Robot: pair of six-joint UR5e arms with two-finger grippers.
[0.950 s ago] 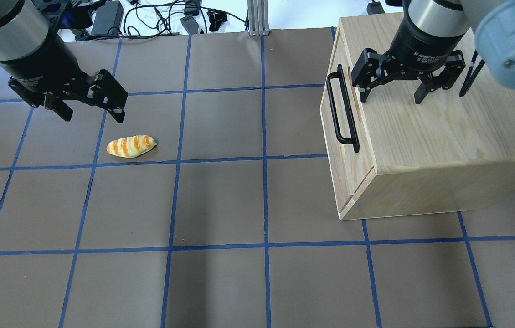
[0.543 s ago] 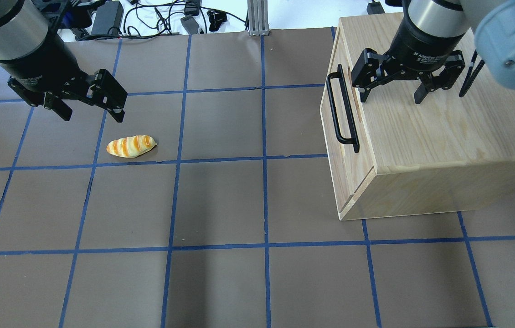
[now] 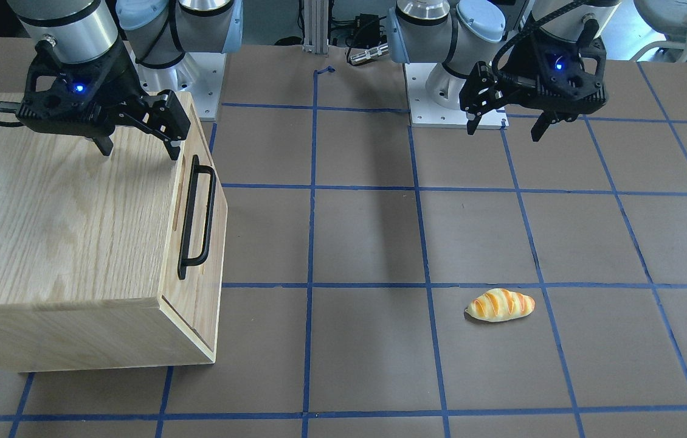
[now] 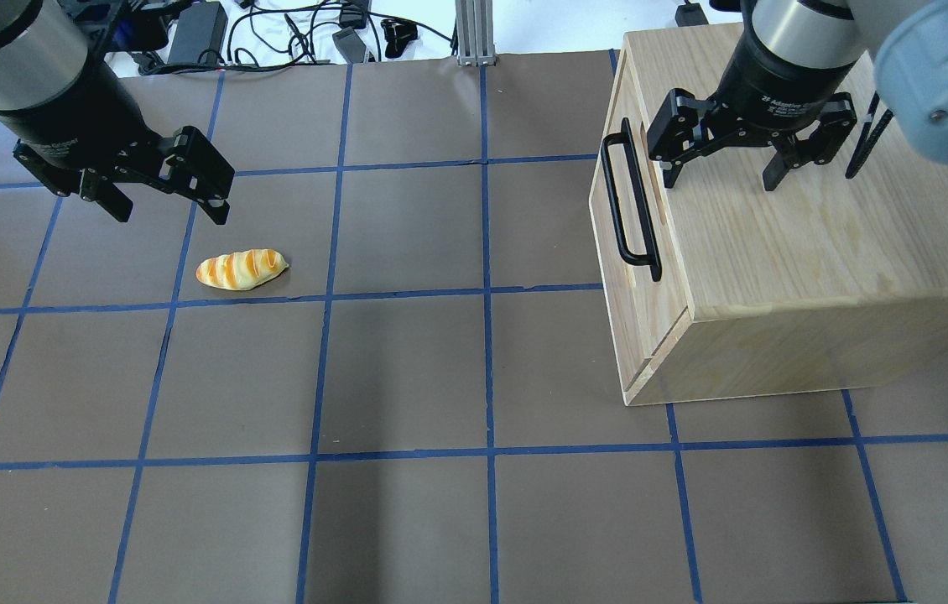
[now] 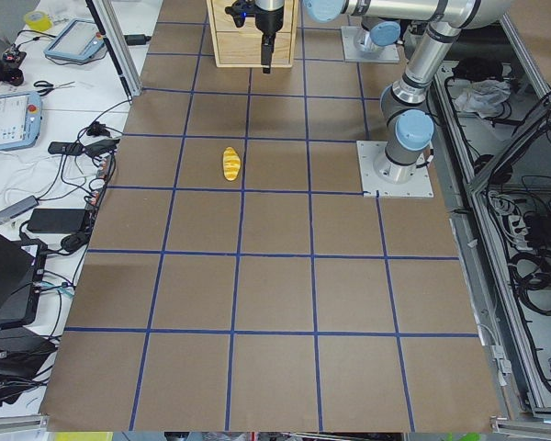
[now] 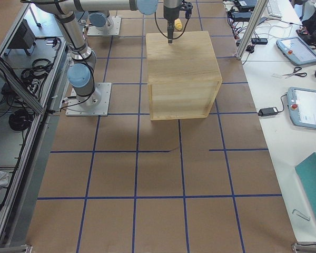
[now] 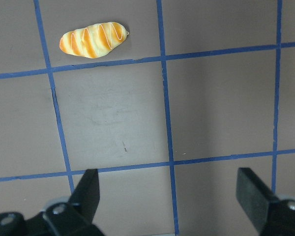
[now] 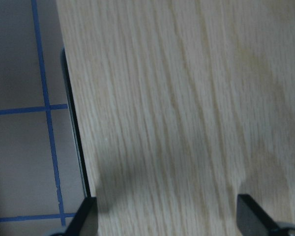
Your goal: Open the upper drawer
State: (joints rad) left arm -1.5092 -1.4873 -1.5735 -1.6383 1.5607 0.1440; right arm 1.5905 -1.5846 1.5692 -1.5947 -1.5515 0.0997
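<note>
Hovering over the cabinet (image 4: 818, 243) top, right gripper (image 4: 719, 180) hangs spread wide and empty, near the handle (image 4: 629, 201), likely staging to reach it. Upper drawer (image 4: 669, 294) sits closed, facing table centre. Left gripper (image 4: 172, 214) is spread, empty, parked near the bread roll (image 4: 241, 270).

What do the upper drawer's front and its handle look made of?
The upper drawer front: light oak or oak-look veneer, matte, with visible grain lines. Its handle: probably black-coated metal, judging by the thin, evenly black bar; plastic can't be ruled out.
</note>
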